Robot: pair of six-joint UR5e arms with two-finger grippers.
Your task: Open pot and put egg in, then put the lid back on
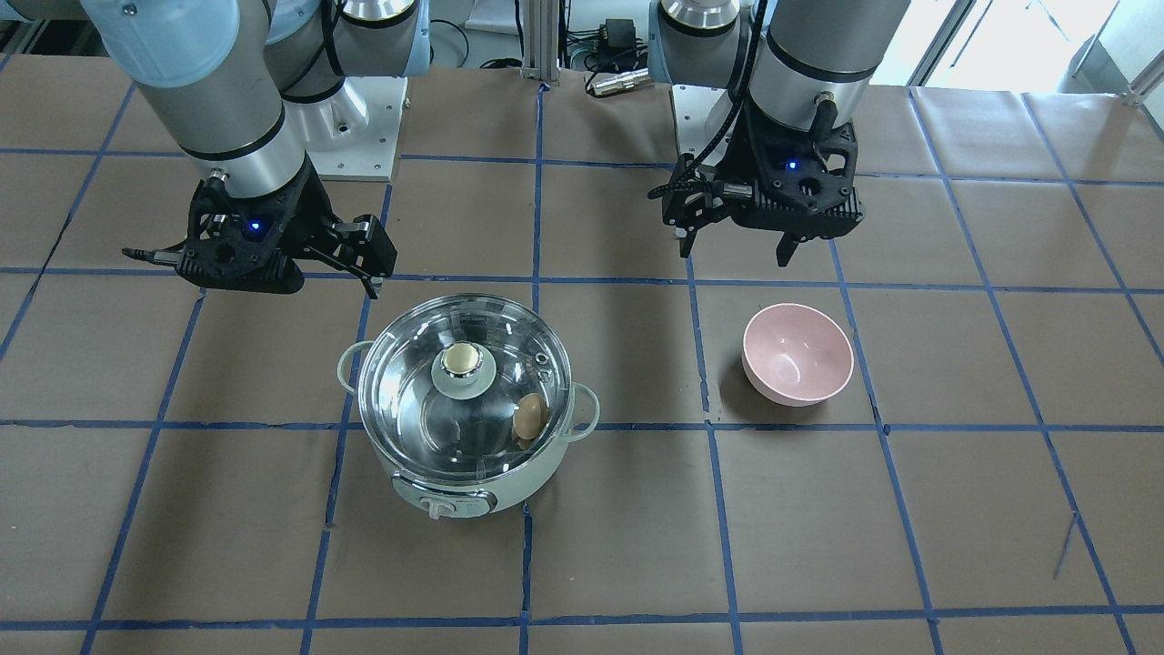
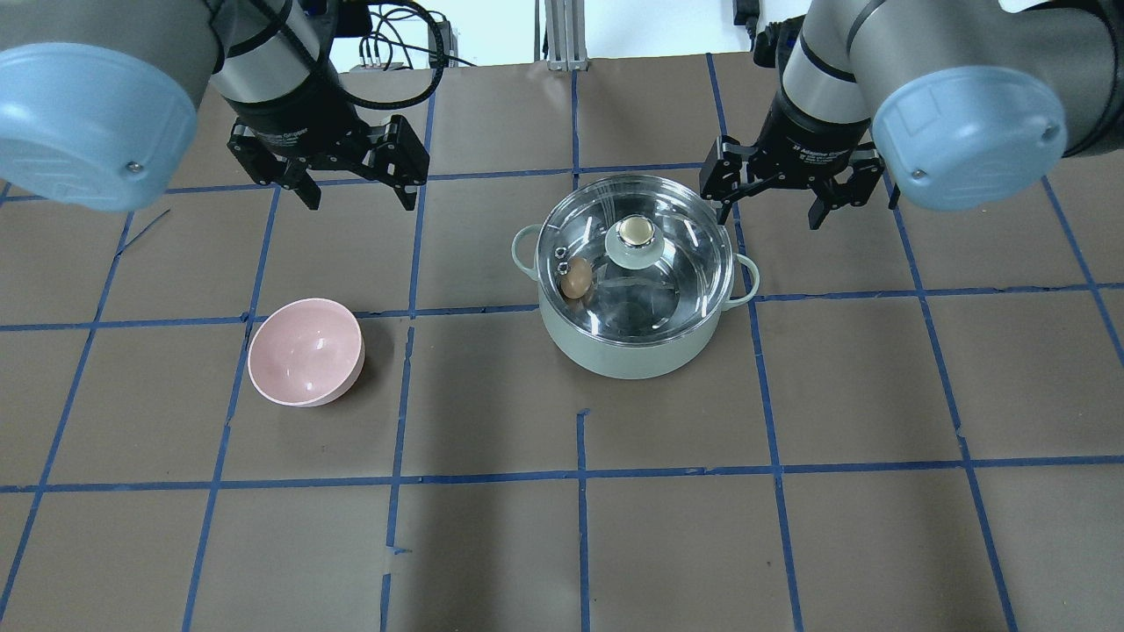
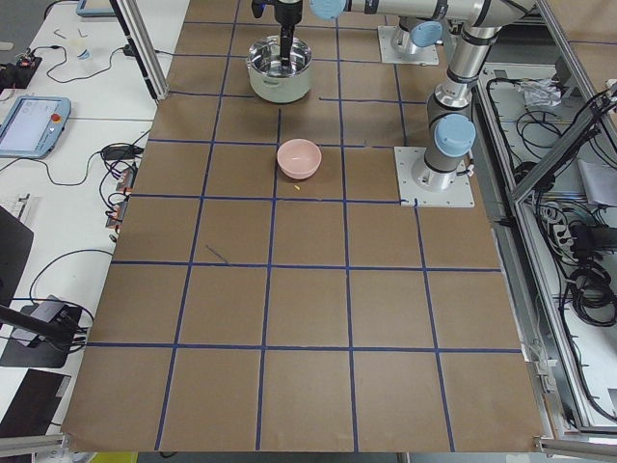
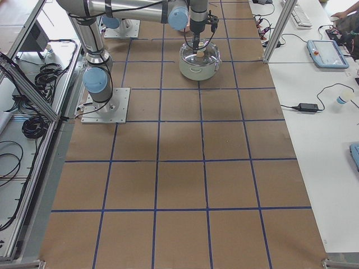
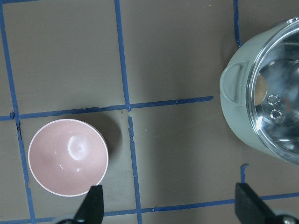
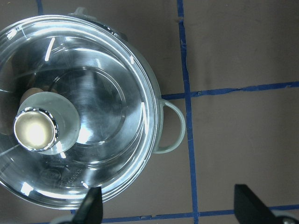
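Observation:
The mint-green pot [image 2: 632, 347] stands on the table with the glass lid [image 2: 667, 263] seated on it, its beige knob [image 2: 634, 232] on top. The brown egg [image 2: 576, 276] lies inside the pot, seen through the glass; it also shows in the front view [image 1: 529, 417]. My right gripper [image 2: 773, 204] hovers open and empty behind the pot's right side. My left gripper [image 2: 360, 193] hovers open and empty behind the pink bowl. The pot [image 1: 464, 482], lid [image 1: 409, 400], left gripper [image 1: 737, 247] and right gripper [image 1: 373, 273] show in the front view.
An empty pink bowl [image 2: 306, 352] stands left of the pot, also in the left wrist view [image 5: 68, 157]. The table is brown paper with a blue tape grid [image 2: 580, 474]. Arm bases stand at the back edge.

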